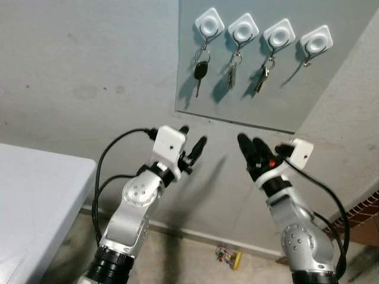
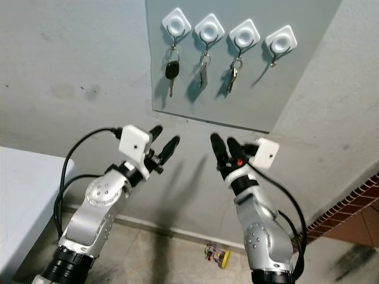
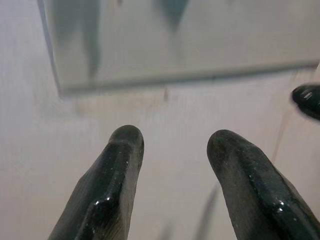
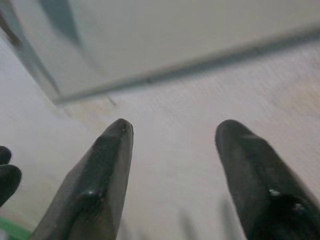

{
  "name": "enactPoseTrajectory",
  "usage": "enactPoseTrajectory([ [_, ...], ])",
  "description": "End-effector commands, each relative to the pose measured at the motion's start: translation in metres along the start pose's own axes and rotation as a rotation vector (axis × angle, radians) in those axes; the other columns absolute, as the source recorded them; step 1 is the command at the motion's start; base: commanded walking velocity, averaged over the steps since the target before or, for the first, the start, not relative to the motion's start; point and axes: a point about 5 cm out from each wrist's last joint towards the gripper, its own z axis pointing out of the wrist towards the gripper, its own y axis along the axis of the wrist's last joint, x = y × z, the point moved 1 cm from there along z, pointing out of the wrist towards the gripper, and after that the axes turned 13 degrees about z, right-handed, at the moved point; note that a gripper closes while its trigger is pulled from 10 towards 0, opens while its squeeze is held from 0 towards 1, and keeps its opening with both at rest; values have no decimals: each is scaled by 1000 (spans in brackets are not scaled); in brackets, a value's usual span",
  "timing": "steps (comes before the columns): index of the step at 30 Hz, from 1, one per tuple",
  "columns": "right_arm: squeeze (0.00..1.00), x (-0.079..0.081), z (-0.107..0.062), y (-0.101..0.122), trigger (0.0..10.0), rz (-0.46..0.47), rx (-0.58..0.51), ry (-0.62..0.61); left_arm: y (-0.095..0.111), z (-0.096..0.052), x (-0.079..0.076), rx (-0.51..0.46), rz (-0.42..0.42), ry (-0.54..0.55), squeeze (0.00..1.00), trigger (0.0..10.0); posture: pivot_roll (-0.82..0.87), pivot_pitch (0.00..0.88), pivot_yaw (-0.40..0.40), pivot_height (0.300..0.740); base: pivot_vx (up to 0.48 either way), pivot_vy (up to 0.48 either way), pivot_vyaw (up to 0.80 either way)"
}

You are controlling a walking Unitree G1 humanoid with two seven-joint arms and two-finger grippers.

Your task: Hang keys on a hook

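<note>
Both tools are raised side by side just below the grey panel (image 1: 249, 106). The left tool (image 1: 193, 139) and right tool (image 1: 250, 142) have their fingers parted and nothing between them. On the panel, three hooks carry keys (image 1: 201, 70); the rightmost hook (image 1: 315, 41) seems bare. Small keys lie on the floor (image 1: 228, 255) well below the panel. Judging so, hanging looks nearly done; next comes fetching any remaining key.

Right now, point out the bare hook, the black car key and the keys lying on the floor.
bare hook (image 1: 316, 41): left eye view, white square base.
black car key (image 1: 201, 70): left eye view, black head.
keys on the floor (image 1: 228, 257): left eye view, yellow tag.
</note>
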Motion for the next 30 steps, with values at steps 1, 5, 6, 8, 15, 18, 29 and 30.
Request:
enactPoseTrajectory([
  [1, 1000, -19, -4, -14, 10000, -115, 51, -76, -24, -3, -5, 91, 35, -13, 0, 10000, -114, 24, -43, 724, 0, 0, 0],
  [5, 1000, -55, -20, -46, 10000, -250, 166, -203, -76, -20, -11, 279, -14, -31, 0, 10000, -114, 14, -42, 724, 0, 0, 0],
  [6, 1000, -61, -24, -52, 10000, -270, 193, -218, -85, -24, -12, 312, -36, -34, 0, 10000, -117, 9, -39, 724, 0, 0, 0],
  [8, 1000, -75, -34, -67, 10000, -348, 257, -262, -104, -34, -16, 379, -61, -58, 0, 10000, -117, 0, -36, 724, 0, 0, 0],
  [15, 1000, -107, -72, -112, 10000, -518, 524, -348, -153, -69, -31, 605, -122, -76, 0, 10000, -116, 0, -30, 724, 0, 0, 0],
  [18, 1000, -117, -92, -130, 10000, -554, 640, -384, -177, -94, -42, 762, -166, -68, 0, 10000, -116, 0, -29, 724, 0, 0, 0],
  [29, 875, -133, -150, -164, 10000, -503, 881, -522, -203, -142, -68, 964, -158, -119, 0, 10000, -133, 0, -13, 724, 0, 0, 0],
  [30, 125, -134, -156, -166, 10000, -494, 900, -536, -205, -147, -70, 987, -162, -118, 0, 10000, -130, 0, -10, 724, 0, 0, 0],
])
